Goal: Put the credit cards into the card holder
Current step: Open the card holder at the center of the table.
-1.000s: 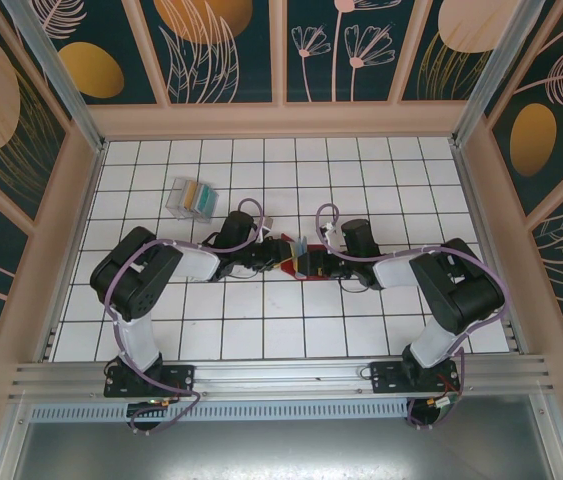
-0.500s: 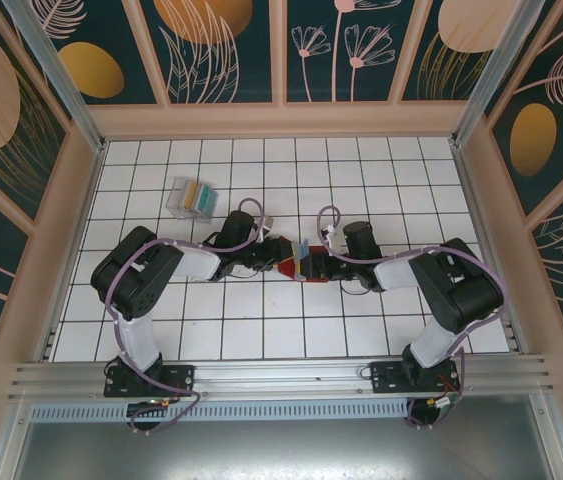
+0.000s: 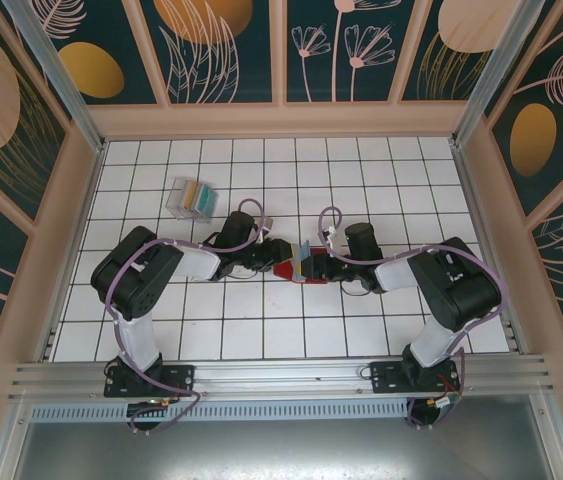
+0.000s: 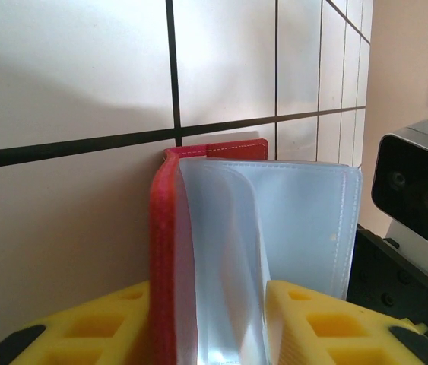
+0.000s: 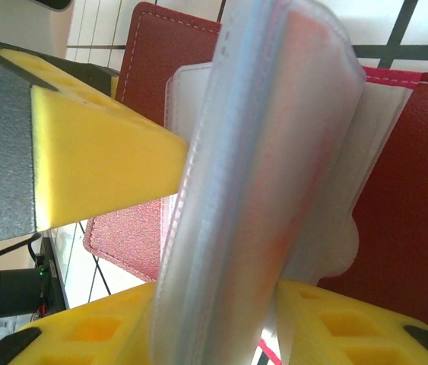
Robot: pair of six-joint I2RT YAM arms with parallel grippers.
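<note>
Left gripper [image 4: 206,300]: fingers [image 4: 99,327] pinch the card holder [image 4: 164,251] between them. Right gripper [image 5: 214,304]: fingers [image 5: 343,323] narrowly clasp its clear sleeves [image 5: 274,152].

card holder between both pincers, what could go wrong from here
The clear sleeves bow between the fingers of the right pincer; they may slip or crease.
The left pincer sits close at the same card holder, so the two could bump.
The credit cards lie in the clear case; letting go to fetch one may let the holder flop shut.
</note>
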